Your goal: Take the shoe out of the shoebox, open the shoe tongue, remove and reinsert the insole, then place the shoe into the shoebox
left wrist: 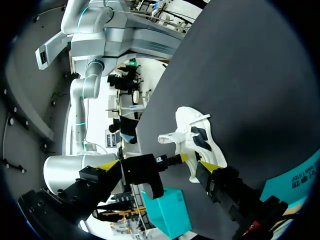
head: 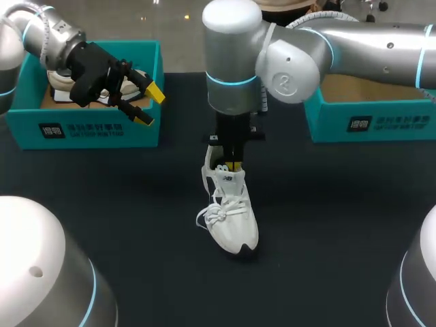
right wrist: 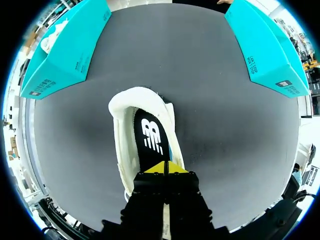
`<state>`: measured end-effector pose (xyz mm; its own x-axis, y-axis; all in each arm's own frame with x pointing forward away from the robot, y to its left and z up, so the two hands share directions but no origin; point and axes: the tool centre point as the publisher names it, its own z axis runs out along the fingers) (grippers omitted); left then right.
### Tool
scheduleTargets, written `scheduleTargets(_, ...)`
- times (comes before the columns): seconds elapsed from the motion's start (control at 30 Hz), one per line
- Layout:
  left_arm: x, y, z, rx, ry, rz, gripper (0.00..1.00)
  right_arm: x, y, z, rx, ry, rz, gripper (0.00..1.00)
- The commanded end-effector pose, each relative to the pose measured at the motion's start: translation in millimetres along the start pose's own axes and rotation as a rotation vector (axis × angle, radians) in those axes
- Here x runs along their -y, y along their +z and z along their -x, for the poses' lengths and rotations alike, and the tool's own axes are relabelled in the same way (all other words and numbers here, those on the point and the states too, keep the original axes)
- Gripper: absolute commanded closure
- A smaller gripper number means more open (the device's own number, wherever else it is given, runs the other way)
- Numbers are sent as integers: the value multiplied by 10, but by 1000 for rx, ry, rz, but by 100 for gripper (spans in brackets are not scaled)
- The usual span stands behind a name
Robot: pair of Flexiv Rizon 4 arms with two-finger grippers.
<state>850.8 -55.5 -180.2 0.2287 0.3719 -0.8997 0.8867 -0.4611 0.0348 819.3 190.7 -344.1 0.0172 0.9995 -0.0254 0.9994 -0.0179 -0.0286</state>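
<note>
Right jaws clenched over black insole in white laced shoe; left jaws spread.

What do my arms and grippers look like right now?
Both the left arm and right arm are smooth silver tubes with rounded joints ringed by glowing cyan bands. A pale ribbed hose runs along the left arm. The left gripper and right gripper are black, each with two yellow-tipped fingers.

The shoe stands on the middle of the table, toe at 6 o'clock, heel at 12. From it, the shoebox sits at 10 o'clock and a second box at 2. My right gripper is in the shoe's opening. My left gripper hangs over the shoebox's right wall.
</note>
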Motion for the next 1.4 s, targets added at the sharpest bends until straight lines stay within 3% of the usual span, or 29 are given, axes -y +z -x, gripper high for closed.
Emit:
scheduleTargets(0.03,4,-1,2,-4,1,-1,0,-2,8,-28,4,1,0,100)
scheduleTargets(0.23,4,-1,2,-4,1,-1,0,20,25,-48,25,5,-5,100)
scheduleTargets(0.47,4,-1,2,-4,1,-1,0,60,81,-183,-13,-16,-79,100)
scheduleTargets(0.7,4,-1,2,-4,1,-1,0,95,144,-246,29,-36,-124,100)
scheduleTargets(1.33,4,-1,2,-4,1,-1,0,86,103,-113,36,16,-239,100)
scheduleTargets(1.4,4,-1,2,-4,1,-1,0,94,98,-121,29,22,-247,96)
